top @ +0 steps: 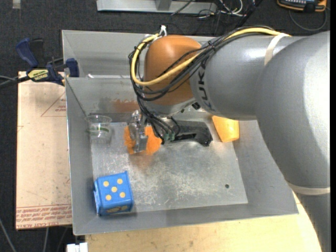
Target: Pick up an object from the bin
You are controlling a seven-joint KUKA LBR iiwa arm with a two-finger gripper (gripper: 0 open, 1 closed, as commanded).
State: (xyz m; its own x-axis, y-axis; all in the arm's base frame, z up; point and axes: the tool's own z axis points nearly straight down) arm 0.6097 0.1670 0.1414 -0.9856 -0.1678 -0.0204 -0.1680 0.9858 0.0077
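My gripper (139,136) hangs low in the middle-left of the bin, right at a small orange rounded object (151,144). Orange shows on both sides of the gripper's metal tip, which covers the object's middle. Just right of it lies a black elongated tool-like object (192,135), partly under the wrist. A clear plastic cup (98,126) stands a short way to the gripper's left.
A blue die-shaped box with yellow dots (112,193) lies at the bin's front left. A yellow-orange block (226,129) rests at the right, beside the arm. The big arm and its orange wrist cover hide the back right of the bin.
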